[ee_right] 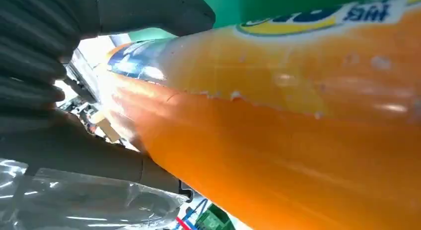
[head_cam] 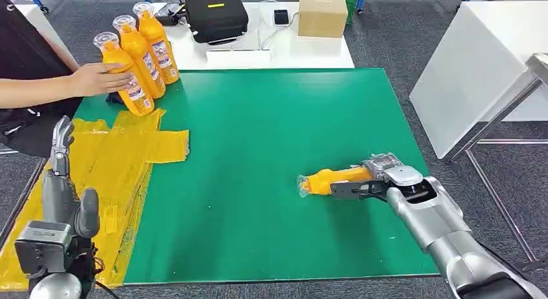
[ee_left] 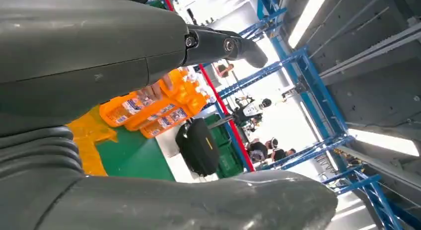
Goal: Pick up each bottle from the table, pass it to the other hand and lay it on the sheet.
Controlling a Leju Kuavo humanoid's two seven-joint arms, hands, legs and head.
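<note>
The right hand [head_cam: 365, 186] grips an orange bottle [head_cam: 333, 180] lying on its side over the green counter [head_cam: 271, 137], its clear cap pointing away from the hand toward the counter's middle. The dark fingers [head_cam: 349, 189] wrap along the bottle's body, and in the right wrist view the orange body [ee_right: 278, 140] presses close against the grey thumb and fingers [ee_right: 44, 46]. Whether the bottle rests on the green surface or is held just above it cannot be told.

The left hand [head_cam: 61, 176] is raised beside the counter's near left corner, fingers straight and apart, holding nothing. The yellow sheet [head_cam: 123, 154] lies right beside it, crumpled over the counter's left edge and well apart from the right hand.

Beyond the left hand, at the far left corner, three more orange bottles [head_cam: 139, 57] stand upright in a tight row; they also show past the left hand's fingers in the left wrist view [ee_left: 154, 113]. A person's hand [head_cam: 97, 79] rests against the nearest of them.

Past the green surface, a black case [head_cam: 216, 16] and a cardboard box [head_cam: 322, 13] sit on a white table [head_cam: 323, 53], far from both hands.
</note>
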